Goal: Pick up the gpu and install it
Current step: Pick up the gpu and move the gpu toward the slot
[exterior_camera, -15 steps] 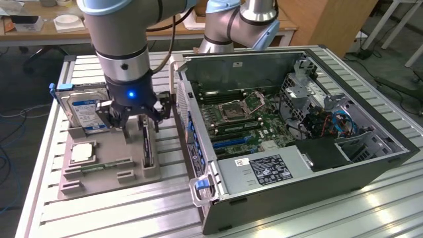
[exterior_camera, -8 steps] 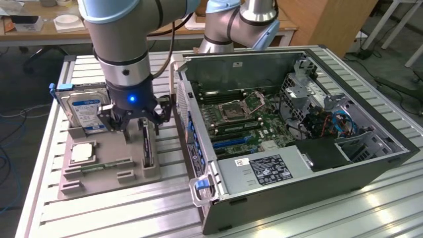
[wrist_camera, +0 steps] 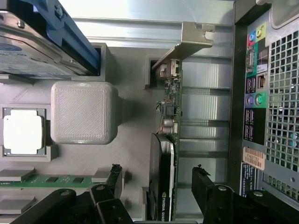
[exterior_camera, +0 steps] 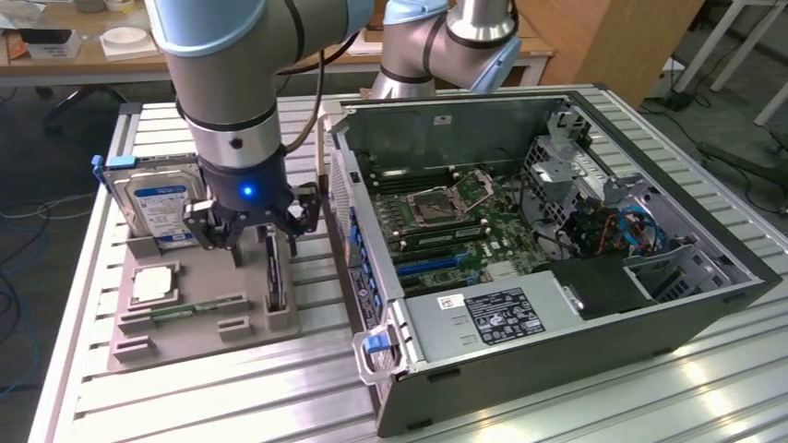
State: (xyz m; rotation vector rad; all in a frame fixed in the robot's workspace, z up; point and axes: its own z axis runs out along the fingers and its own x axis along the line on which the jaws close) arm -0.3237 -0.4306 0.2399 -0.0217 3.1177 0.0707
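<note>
The gpu (exterior_camera: 275, 275) stands on its long edge in a slot of the grey holder (exterior_camera: 185, 343), beside the open computer case (exterior_camera: 542, 249). In the wrist view the gpu (wrist_camera: 169, 116) is seen edge-on: a green board with a black cooler and a silvery end bracket (wrist_camera: 184, 44) at its far end. My gripper (exterior_camera: 260, 243) hangs just above the card. It is open (wrist_camera: 158, 181), with one black finger (wrist_camera: 112, 179) on each side of the card and a gap to the card on both sides. Nothing is held.
In the same grey holder (wrist_camera: 131, 154) stand a hard drive (exterior_camera: 158, 203) with a blue-white label, a CPU (exterior_camera: 154, 284) and a RAM stick (exterior_camera: 197, 309). The case's rear ports (wrist_camera: 254, 93) are close to the card. A second arm (exterior_camera: 449, 41) stands behind the case.
</note>
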